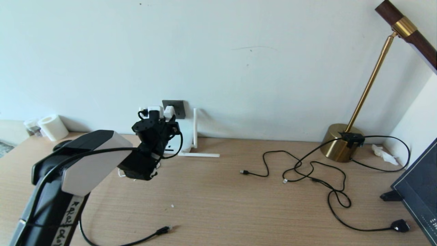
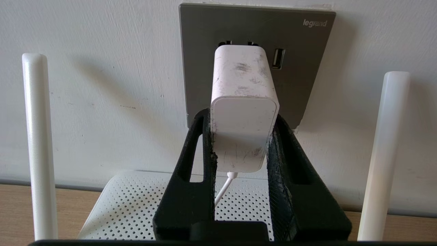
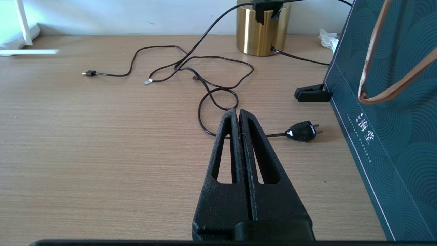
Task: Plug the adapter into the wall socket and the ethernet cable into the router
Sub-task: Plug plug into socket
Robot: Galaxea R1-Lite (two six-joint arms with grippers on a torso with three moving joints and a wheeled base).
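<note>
My left tool (image 2: 240, 136) fills the near view, its black fingers (image 2: 191, 164) pinched on the sides of the adapter (image 2: 244, 102) — white block held, thin cord hanging below. The adapter's long axis points straight at the wall socket (image 2: 300, 85), dead ahead at twelve o'clock; its front end looks to be up against the plate, though I can't see the pins. The router (image 2: 129, 205) lies beneath, at six. I'd judge a straight push along that axis seats it. My right tool (image 3: 239, 114) is parked over the table (image 3: 102, 153), fully closed and empty — the ethernet cable (image 1: 160, 232) waits near the table's front edge.
</note>
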